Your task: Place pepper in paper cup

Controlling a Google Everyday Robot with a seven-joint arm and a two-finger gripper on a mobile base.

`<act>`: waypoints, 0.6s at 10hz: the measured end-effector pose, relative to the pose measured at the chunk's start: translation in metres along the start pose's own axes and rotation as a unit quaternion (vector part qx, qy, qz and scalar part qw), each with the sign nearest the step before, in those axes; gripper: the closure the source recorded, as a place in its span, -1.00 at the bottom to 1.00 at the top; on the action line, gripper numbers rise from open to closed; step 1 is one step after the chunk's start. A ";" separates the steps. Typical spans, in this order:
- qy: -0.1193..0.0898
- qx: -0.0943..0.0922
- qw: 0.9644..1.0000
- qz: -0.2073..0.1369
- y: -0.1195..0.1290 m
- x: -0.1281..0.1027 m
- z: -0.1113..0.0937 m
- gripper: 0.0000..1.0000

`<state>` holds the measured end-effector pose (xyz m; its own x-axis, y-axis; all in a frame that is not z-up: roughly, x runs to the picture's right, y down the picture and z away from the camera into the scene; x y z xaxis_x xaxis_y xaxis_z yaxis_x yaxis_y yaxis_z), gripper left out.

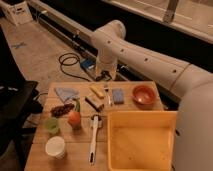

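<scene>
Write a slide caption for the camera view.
Tool hovers by the table's far edge; pepper lies mid-table, paper cup stands near the front corner.

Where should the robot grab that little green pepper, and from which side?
Probably its middle, from above, closing across the slim width: the pepper lies flat, close beside the orange fruit. The open end effector hangs near the table's far edge.

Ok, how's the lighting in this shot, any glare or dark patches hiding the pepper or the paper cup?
Camera view: warm, dim light. The table is evenly lit, so the pepper and paper cup show without glare. The white arm is brightest. The pale gripper, over the table's far edge, stands out against the shadowed floor behind it.
</scene>
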<state>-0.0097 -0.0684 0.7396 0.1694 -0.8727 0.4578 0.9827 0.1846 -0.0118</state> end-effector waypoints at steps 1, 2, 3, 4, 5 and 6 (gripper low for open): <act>-0.009 0.013 1.000 -0.021 -0.026 -0.007 0.006 -0.22; -0.012 0.019 0.999 -0.027 -0.035 -0.010 0.007 -0.22; -0.011 0.015 1.000 -0.024 -0.030 -0.008 0.007 -0.22; -0.011 0.015 1.000 -0.024 -0.030 -0.008 0.007 -0.22; -0.011 0.015 1.000 -0.025 -0.032 -0.009 0.007 -0.22; -0.010 0.016 1.000 -0.025 -0.030 -0.007 0.006 -0.22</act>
<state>-0.0411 -0.0647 0.7422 0.1180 -0.8722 0.4746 0.9871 0.1550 0.0393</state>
